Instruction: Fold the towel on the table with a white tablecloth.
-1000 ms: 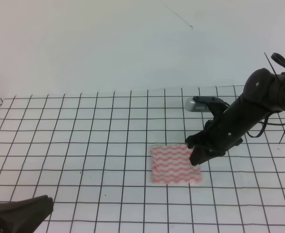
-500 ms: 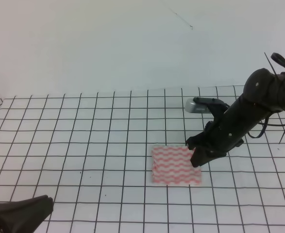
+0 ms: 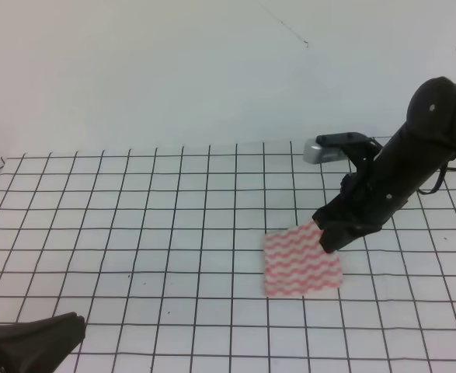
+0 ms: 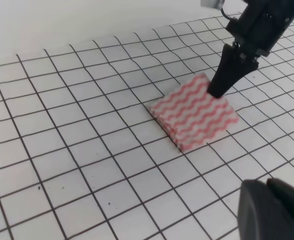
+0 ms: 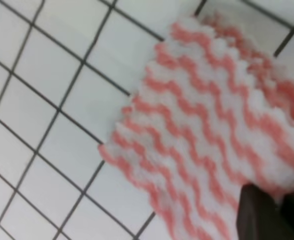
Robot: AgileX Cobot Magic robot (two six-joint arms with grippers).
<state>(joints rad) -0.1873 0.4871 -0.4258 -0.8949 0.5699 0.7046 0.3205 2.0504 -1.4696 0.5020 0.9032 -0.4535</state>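
- The table (image 3: 95, 233), under its white grid-lined tablecloth (image 4: 61, 150), gives a flat surface for pressing a fold.
- The right arm (image 3: 414, 155) slants down from the right side to the towel's far corner, probably so it can drag or adjust the cloth.
- The towel (image 3: 301, 264) lies right of centre as a compact stack, with layered edges visible in the left wrist view, so the folding looks largely done.
- The right gripper (image 4: 222, 82) meets the towel's far right corner. Its fingers look drawn narrow and seem to pinch that corner, though the blurred right wrist view leaves the hold uncertain.
- The left gripper (image 3: 33, 342) rests low at the near left, well apart from the towel. Whether it is open I cannot tell.
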